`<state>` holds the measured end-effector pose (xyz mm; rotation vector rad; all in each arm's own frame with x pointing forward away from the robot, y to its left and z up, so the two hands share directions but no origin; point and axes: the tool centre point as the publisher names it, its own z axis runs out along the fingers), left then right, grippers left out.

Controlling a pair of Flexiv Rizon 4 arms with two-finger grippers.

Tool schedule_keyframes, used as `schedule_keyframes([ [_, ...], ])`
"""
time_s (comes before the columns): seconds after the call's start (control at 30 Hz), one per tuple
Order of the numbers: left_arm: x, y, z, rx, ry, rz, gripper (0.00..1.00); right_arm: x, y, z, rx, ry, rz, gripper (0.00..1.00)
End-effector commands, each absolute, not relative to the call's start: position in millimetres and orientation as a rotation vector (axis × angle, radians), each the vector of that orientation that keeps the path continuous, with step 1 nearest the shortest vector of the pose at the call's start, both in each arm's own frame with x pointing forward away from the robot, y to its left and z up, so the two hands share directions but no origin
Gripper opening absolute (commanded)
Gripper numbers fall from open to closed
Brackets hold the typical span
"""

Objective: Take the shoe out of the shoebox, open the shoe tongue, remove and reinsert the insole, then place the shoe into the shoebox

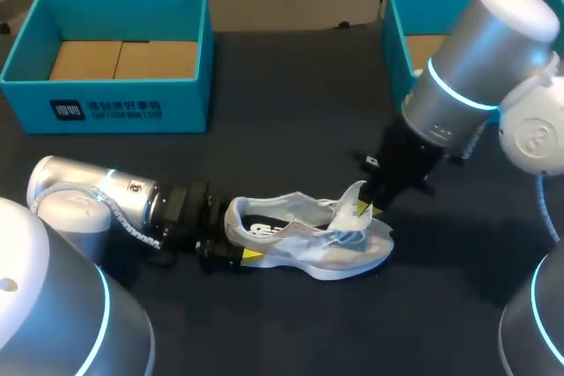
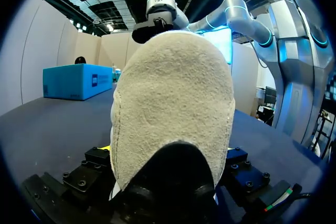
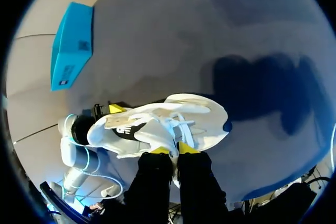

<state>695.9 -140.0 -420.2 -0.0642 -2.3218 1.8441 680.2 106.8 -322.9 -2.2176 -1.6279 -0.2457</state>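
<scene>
The right pincer (image 1: pixel 363 210) came down from above with its yellow tips drawn nearly together, pinching the shoe tongue (image 1: pixel 352 195), which stood upright between them. The sneaker (image 1: pixel 308 237) sat on its sole on the dark table (image 1: pixel 291 129) directly beneath that pincer. It was outside both blue shoeboxes: one (image 1: pixel 115 99) lay well beyond the left arm, the other (image 1: pixel 398 15) behind the right arm.

The shoe's long axis ran straight out from the left pincer (image 1: pixel 240 239), heel at its fingers and toe pointing away past the right pincer. The left pincer was closed on the heel, with one yellow tip showing along the near side in the head view and the other on the far side in the right wrist view.

The mouth of the shoe opened between the two pincers, on the heel side of the right one. In my judgement the right arm was therefore the nearer one for reaching the insole.

The insole itself could be made out through the opening, black with a white logo. From the left wrist the heel filled everything ahead of the fingers, hiding the tongue. The right arm cut off most of the farther shoebox.
</scene>
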Motion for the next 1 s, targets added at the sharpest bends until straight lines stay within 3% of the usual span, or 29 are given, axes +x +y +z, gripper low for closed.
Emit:
schedule_keyframes([
  [0.03,696,-141,-422,-0.065,-2.323,1.840,0.00,679,100,-334,-2.110,-1.521,-0.444,0.00],
  [0.43,696,-141,-422,-0.065,-2.323,1.840,0.00,671,91,-349,-2.079,-1.487,-0.493,0.02],
  [0.63,696,-141,-422,-0.065,-2.323,1.840,0.00,668,93,-338,-2.099,-1.498,-0.493,0.35],
  [0.7,696,-141,-422,-0.065,-2.323,1.840,0.00,665,95,-326,-2.130,-1.515,-0.477,0.90],
  [0.73,696,-141,-422,-0.065,-2.323,1.840,0.00,665,96,-321,-2.140,-1.525,-0.473,1.00],
  [1.0,696,-141,-422,-0.065,-2.323,1.840,0.00,664,116,-268,-2.200,-1.682,-0.377,1.00],
])
